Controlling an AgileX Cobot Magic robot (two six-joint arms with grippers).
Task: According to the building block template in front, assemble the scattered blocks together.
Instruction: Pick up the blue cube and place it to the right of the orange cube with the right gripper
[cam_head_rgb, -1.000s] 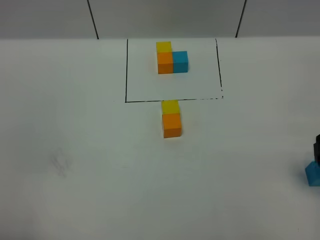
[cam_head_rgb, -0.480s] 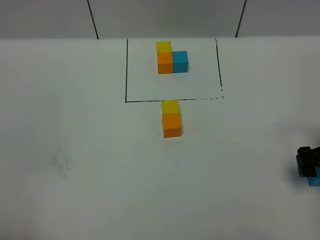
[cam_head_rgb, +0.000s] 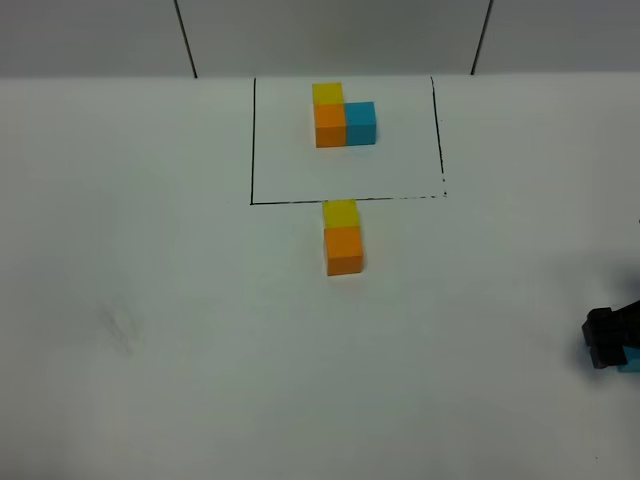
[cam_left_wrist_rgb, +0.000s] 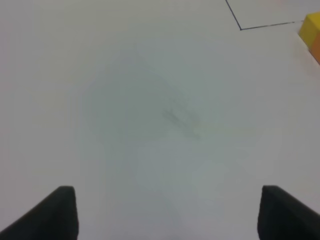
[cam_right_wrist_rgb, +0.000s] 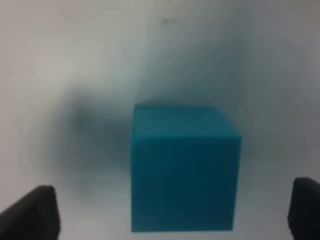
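White table (cam_head_rgb: 150, 300); right claw (cam_right_wrist_rgb: 172, 210) agape astride blue cube (cam_right_wrist_rgb: 182, 170), not touching.

A white worktop (cam_head_rgb: 150, 250) fills most of the high view. A faint grey smudge (cam_head_rgb: 122, 328) marks it on the left side. Behind it stands a grey wall (cam_head_rgb: 330, 35), crossed by two thin dark lines (cam_head_rgb: 186, 38).

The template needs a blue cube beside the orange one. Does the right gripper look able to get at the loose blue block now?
Probably yes: the right gripper straddles the blue block, jaws apart, nothing between them.
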